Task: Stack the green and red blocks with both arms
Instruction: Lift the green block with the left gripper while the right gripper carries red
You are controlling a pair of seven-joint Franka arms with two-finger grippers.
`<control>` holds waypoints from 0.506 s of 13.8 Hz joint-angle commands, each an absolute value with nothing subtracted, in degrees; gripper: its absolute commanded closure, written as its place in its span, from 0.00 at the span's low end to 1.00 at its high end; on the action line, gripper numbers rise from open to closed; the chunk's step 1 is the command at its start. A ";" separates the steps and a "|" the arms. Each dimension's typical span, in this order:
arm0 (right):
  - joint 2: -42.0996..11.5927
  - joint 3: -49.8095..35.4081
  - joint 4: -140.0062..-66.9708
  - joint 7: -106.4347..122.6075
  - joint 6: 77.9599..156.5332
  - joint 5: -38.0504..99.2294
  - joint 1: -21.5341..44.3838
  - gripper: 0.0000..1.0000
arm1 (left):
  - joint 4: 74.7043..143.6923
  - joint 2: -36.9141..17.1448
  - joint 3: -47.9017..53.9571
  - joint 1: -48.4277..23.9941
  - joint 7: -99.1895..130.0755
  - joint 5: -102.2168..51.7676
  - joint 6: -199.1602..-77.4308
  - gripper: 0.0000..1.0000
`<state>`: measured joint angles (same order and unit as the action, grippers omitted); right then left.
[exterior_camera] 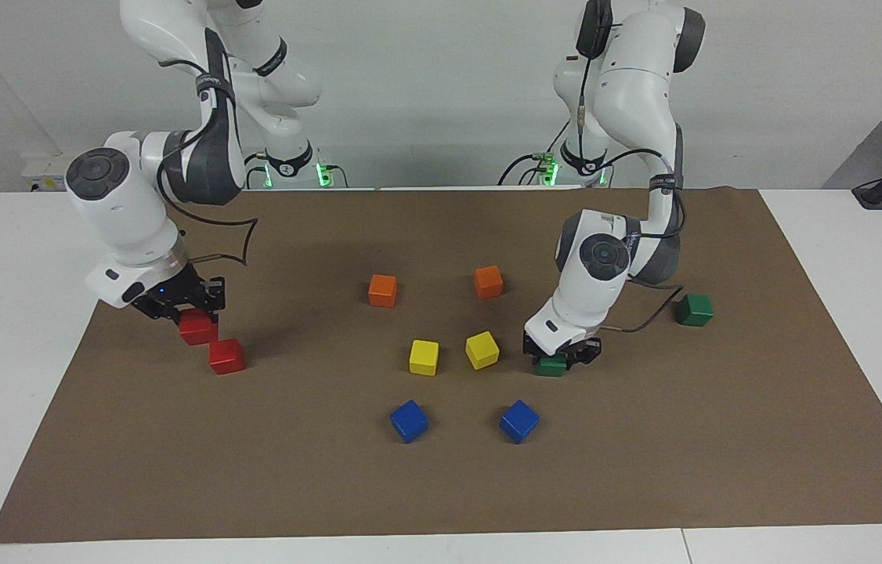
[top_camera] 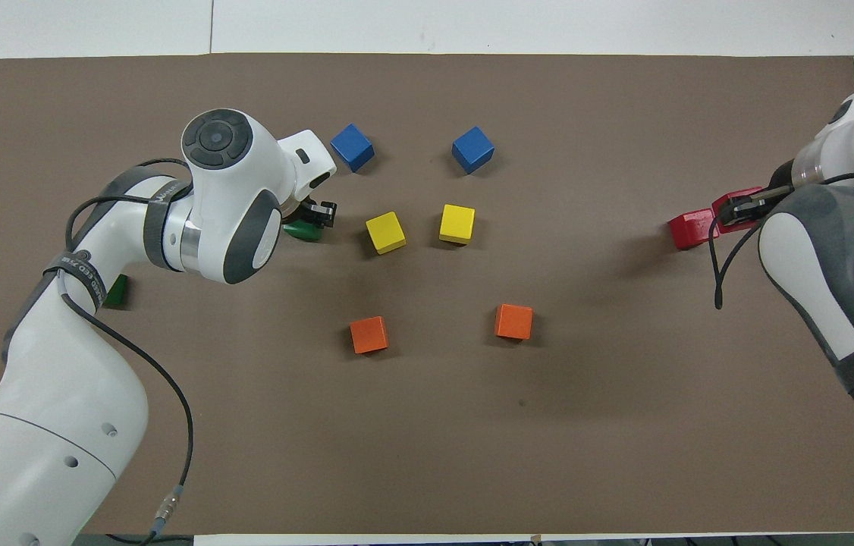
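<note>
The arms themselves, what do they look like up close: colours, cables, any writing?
Both arms are glossy white with rounded shells, dark grey joint bands and round dark grey caps. A thin black cable loops loosely along each forearm, held by grey straps with pale lettering. The left gripper and right gripper are small and black, each with two fingers. Green lights glow at the bases.

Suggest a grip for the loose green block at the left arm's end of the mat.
Come straight down and pinch two opposite side faces of the loose green block. It sits flat on the mat with its top free and nothing touching it. Its sides are flat and parallel. Turn the fingers to match its slight skew. Probably avoid the face nearest the cable.
</note>
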<state>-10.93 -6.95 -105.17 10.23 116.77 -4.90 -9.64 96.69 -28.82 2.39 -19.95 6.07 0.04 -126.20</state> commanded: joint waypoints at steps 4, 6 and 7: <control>-9.67 -7.82 -110.64 11.42 123.91 -3.78 -10.46 1.00 | 96.25 -27.07 1.41 -20.39 7.03 0.70 -122.18 1.00; -9.75 -7.82 -111.01 13.00 124.45 -3.78 -10.55 1.00 | 95.71 -23.58 1.14 -19.34 7.21 0.00 -118.32 1.00; -9.84 -7.91 -111.09 13.79 124.45 -3.69 -10.72 1.00 | 96.50 -20.07 1.23 -16.73 7.03 -0.70 -116.39 1.00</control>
